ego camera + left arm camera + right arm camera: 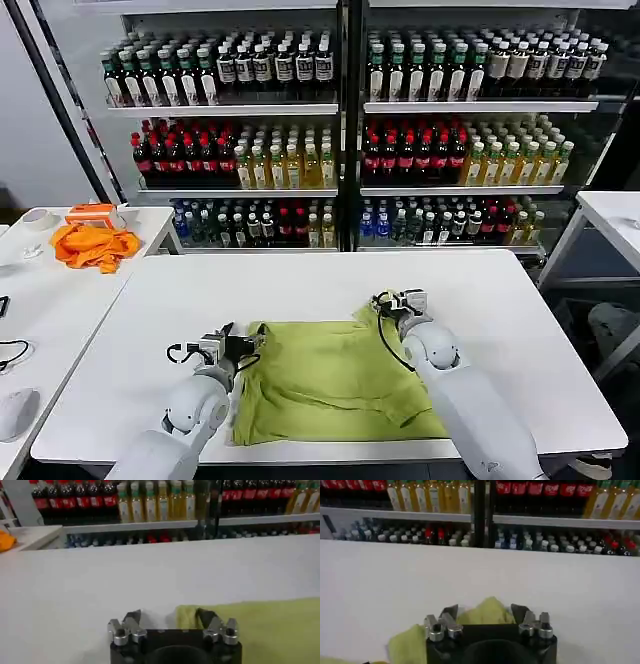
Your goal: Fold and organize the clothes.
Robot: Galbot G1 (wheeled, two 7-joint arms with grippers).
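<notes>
A lime yellow-green T-shirt [335, 385] lies partly folded on the white surface [300, 290], near its front edge. The left pincer [243, 345] sits at the shirt's far left corner, its jaws apart, one finger on the cloth edge and one on bare surface. The right pincer [392, 300] sits at the far right corner, its jaws apart with a bunched peak of fabric between them.

If either pincer closes on too little cloth, a corner could slip free mid-fold and leave the shirt crooked. The left one looks riskier, straddling only the hem.

The right arm hides part of the shirt's right side. No printed graphic is visible. An orange cloth [93, 244] lies on a side table.
</notes>
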